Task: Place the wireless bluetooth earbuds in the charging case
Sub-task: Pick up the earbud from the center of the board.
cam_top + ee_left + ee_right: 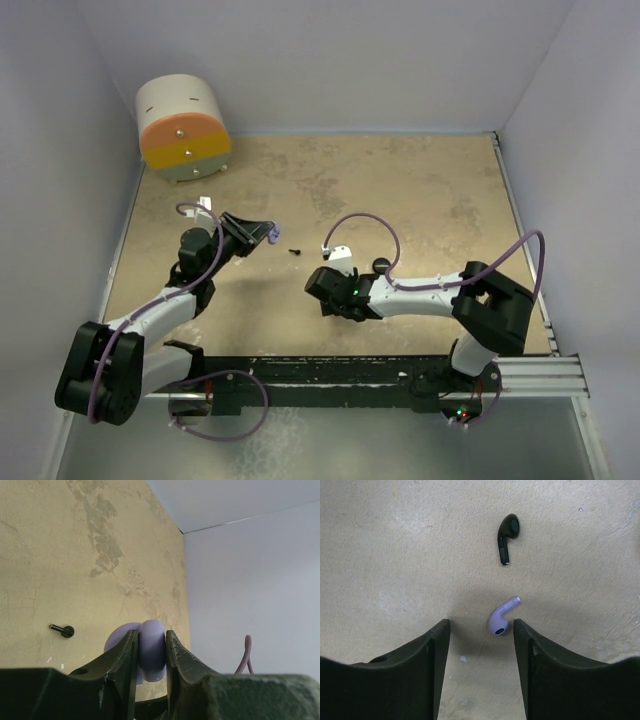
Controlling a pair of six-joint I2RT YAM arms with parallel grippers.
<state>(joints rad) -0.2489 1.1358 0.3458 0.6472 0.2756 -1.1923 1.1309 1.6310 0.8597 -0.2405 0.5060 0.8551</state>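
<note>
While left hand pinches case, right hand spread, lavender earbud stem up-right.

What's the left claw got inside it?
A rounded lavender thing, pinched by the left gripper. Its lower part is hidden behind the fingers.

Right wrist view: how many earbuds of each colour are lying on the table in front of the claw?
Black earbuds: 1
Lavender earbuds: 1
Total: 2
</note>
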